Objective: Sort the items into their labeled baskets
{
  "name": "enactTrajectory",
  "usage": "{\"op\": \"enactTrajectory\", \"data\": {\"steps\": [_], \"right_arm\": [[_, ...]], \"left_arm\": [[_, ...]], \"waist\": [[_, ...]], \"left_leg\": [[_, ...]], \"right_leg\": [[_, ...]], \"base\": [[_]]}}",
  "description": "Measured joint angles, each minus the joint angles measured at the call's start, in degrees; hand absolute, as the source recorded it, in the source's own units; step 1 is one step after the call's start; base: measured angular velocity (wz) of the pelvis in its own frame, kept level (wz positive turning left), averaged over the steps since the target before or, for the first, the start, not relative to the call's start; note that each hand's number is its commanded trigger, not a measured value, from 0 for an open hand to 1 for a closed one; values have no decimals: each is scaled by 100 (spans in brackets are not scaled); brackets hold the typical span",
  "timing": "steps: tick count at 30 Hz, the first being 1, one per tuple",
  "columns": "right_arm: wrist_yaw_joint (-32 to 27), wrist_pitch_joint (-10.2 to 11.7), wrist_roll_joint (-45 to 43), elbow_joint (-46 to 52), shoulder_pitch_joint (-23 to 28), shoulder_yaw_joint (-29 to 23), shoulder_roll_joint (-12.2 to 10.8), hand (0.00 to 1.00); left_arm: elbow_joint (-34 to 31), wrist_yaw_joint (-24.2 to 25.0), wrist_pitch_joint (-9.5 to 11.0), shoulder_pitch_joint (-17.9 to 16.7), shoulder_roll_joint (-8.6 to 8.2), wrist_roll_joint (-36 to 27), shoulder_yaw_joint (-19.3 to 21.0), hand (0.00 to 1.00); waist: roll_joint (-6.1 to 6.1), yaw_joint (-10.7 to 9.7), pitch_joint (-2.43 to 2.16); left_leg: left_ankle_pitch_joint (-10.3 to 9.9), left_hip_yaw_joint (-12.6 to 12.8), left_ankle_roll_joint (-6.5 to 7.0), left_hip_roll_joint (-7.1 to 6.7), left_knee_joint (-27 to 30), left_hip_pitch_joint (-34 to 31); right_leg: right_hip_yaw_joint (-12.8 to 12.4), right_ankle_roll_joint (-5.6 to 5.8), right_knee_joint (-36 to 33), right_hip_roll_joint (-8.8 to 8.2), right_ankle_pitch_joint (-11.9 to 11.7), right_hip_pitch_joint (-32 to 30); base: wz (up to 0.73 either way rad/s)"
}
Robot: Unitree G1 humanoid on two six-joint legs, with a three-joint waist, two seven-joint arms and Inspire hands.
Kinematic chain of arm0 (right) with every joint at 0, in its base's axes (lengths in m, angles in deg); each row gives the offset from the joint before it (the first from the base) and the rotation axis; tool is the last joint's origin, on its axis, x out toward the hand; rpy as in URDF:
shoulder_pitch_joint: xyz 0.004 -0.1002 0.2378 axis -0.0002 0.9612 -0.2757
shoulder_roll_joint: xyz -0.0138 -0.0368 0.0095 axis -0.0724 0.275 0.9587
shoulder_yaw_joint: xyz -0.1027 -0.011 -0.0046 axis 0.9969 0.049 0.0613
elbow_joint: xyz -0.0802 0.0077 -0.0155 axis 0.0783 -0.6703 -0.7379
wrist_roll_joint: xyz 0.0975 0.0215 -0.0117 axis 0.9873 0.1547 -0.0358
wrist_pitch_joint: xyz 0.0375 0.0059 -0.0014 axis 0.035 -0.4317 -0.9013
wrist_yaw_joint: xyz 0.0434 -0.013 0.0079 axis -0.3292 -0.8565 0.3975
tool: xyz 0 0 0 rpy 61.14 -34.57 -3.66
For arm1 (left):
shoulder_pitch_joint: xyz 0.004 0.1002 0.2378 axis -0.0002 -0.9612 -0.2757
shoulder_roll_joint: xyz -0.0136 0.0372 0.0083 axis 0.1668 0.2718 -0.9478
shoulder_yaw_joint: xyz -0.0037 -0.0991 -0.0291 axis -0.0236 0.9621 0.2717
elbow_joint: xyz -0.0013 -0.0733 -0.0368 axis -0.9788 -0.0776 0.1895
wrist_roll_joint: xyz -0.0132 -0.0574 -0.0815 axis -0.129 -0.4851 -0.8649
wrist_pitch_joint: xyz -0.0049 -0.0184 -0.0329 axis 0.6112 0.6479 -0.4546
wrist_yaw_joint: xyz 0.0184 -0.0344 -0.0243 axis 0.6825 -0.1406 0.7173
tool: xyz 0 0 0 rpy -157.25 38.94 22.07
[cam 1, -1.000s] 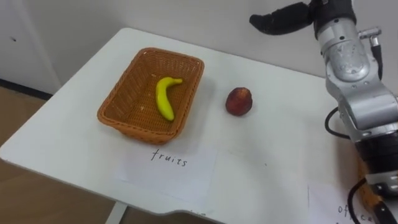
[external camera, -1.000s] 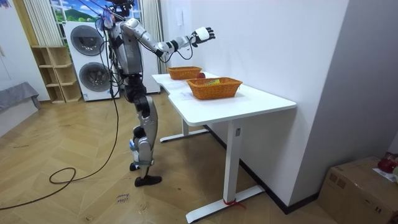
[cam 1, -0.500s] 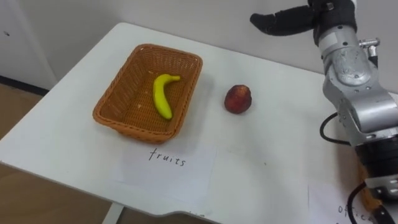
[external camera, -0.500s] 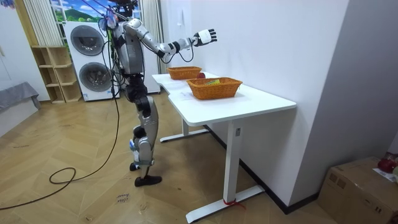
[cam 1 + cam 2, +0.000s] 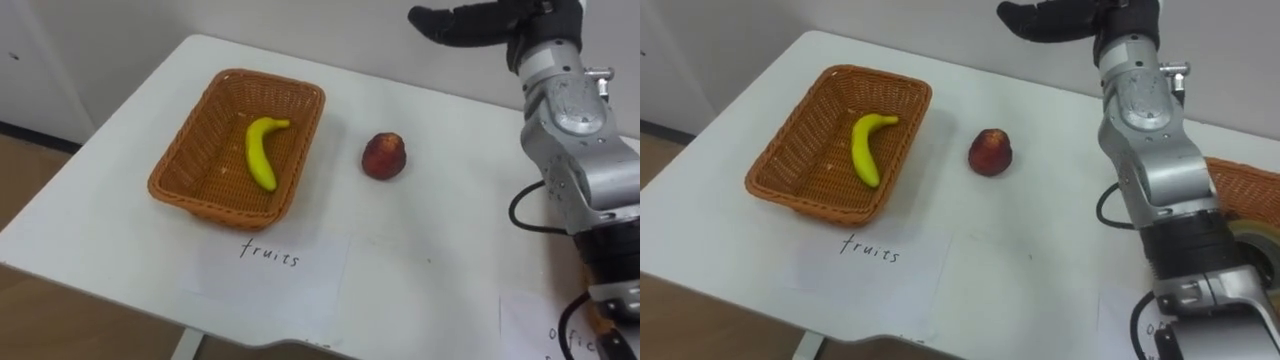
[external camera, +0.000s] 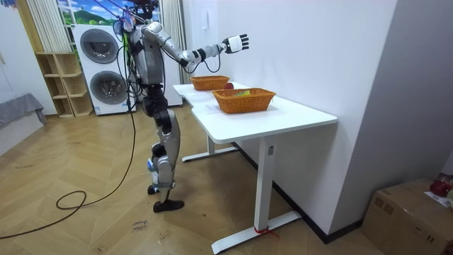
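Note:
A wicker basket [image 5: 222, 205] stands at the table's left, behind a paper label [image 5: 270, 265] with handwriting. A yellow banana [image 5: 258, 155] lies in it. A red apple [image 5: 384, 156] rests on the table just right of the basket, apart from it. My right hand [image 5: 470, 22] is held high over the table's far edge, near the wall, behind and above the apple. Its fingers are straight and point towards the wall, holding nothing. In the room view I stand at the table's long front side with that hand [image 6: 238, 44] stretched out over the table.
A second wicker basket [image 5: 1245, 185] shows at the right edge, behind my right forearm. Another paper label [image 5: 560, 330] lies at the front right. The white table [image 5: 440, 230] ends close in front and at the left; a wall runs behind it.
My right hand has reached a little further out towards the wall, still open. The eye view has shifted slightly. The banana, apple and basket lie as before.

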State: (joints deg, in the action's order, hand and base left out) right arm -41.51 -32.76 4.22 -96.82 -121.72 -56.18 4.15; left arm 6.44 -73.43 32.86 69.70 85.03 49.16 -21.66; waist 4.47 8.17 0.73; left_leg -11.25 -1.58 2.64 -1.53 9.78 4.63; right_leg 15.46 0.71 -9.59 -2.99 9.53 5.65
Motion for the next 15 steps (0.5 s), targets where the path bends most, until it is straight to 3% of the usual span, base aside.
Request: {"op": "enactTrajectory", "data": {"steps": [7,15], "right_arm": [[-19,0,-10,1,167,1,-26,0],[71,29,-4,-173,466,18,-176,0]], "left_arm": [[-8,-137,-7,-165,1,0,6,0],[47,-152,-12,-236,-3,-2,4,0]], "waist": [[-85,3,-103],[-131,26,-85]], "left_leg": [[0,29,0,4,15,7],[0,74,-2,26,-4,2]], "right_leg": [[-57,3,-10,6,-7,30],[-111,-14,-14,28,-29,-2]], "base": [[-1],[-3]]}}
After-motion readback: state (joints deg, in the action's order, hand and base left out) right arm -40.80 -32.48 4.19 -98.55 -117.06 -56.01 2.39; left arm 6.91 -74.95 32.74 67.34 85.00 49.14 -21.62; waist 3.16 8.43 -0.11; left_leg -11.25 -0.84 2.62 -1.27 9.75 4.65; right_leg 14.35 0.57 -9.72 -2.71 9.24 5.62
